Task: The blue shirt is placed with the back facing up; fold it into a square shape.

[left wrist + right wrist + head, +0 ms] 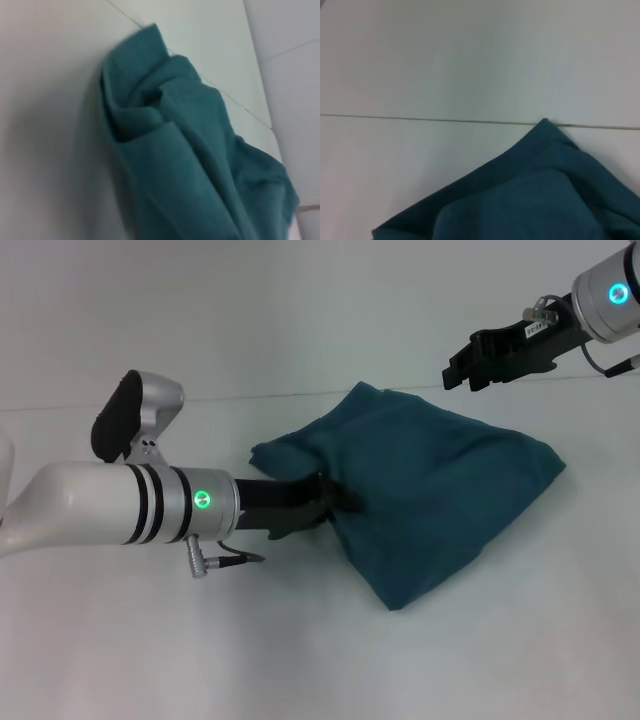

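Oddly, no lettering shows on the blue shirt (pixel 430 490); only plain teal cloth lies bunched at the centre of the white table (pixel 150 640). At centre-left the left gripper (pixel 325 502) is closing on the shirt's edge (its tips partly buried in folds). Upper right, the right gripper (pixel 462 372) hovers with fingers apart; a small white label on it is unreadable.

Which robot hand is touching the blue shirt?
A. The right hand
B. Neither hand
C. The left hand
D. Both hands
C. In the head view the left hand is pushed into the near edge of the blue shirt, while the right hand hangs in the air above and behind it, touching nothing.
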Robot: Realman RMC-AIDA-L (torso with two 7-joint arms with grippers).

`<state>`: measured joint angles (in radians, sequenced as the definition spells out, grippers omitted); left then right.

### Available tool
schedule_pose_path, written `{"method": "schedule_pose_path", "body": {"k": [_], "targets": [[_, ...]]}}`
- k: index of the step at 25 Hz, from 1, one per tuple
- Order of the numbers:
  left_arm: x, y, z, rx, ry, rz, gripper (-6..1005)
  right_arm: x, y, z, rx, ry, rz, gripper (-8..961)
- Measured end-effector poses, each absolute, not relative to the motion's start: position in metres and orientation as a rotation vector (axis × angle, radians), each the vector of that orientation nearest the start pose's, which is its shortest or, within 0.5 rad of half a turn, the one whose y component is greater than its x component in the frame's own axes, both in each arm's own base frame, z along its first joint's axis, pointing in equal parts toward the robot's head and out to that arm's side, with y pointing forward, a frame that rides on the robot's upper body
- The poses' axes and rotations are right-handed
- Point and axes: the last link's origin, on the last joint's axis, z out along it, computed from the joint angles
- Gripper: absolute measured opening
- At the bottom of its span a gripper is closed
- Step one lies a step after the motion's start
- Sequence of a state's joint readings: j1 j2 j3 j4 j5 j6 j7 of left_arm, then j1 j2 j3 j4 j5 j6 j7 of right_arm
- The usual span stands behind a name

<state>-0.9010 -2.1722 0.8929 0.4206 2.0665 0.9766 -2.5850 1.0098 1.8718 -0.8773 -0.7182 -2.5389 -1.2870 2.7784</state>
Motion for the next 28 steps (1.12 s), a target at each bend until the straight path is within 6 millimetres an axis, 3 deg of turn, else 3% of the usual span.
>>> {"method": "schedule_pose_path", "body": {"k": [8,15,18,21,28], "targets": [[-0.174,0.381,-0.094,-2.307,-2.05,-0.569,70,0.173,0.473,0.072,-2.156,1.517,0.07,393],[-0.203,0.358,-0.064,-2.336,-2.114,-0.523,53,0.178,0.467,0.066,-2.169,1.541,0.048,393],[-0.22,0.367,-0.04,-2.281,-2.062,-0.445,51,0.177,0.464,0.063,-2.196,1.534,0.034,392],[-0.226,0.383,-0.027,-2.272,-1.943,-0.356,50,0.17,0.461,0.057,-2.261,1.517,0.032,392],[-0.218,0.412,-0.025,-2.288,-1.658,-0.307,47,0.163,0.455,0.048,-2.331,1.518,0.053,392]]}}
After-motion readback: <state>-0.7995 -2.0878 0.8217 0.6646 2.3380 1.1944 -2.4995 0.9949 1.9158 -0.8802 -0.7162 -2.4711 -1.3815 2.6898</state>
